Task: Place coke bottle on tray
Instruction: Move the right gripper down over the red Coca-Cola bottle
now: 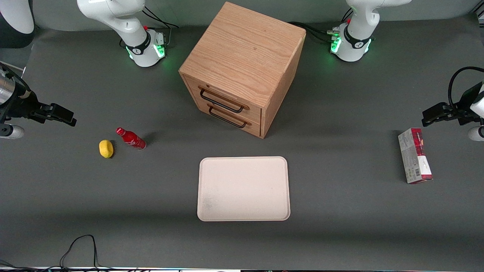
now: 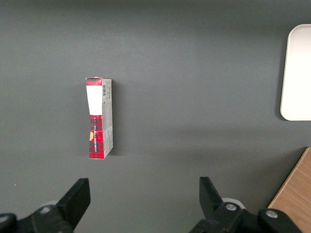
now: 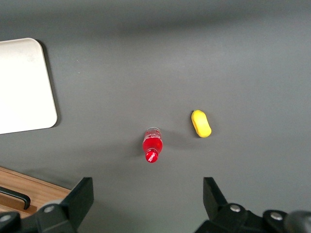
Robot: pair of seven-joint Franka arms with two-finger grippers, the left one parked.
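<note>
Gripper (image 3: 146,194) hangs open-fingered above coke bottle (image 1: 131,138), well apart from tray (image 1: 243,188).

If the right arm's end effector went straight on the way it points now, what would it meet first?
The end effector hangs open above the table, pointing down. Straight on, it would probably meet the upright coke bottle, which sits near the line between its fingers, though perhaps bare table just short of it. The lemon lies off that line.

The small red coke bottle (image 1: 131,138) stands upright on the table, well apart from the cream tray (image 1: 244,189), toward the working arm's end. The rectangular tray lies flat and bare.
</note>
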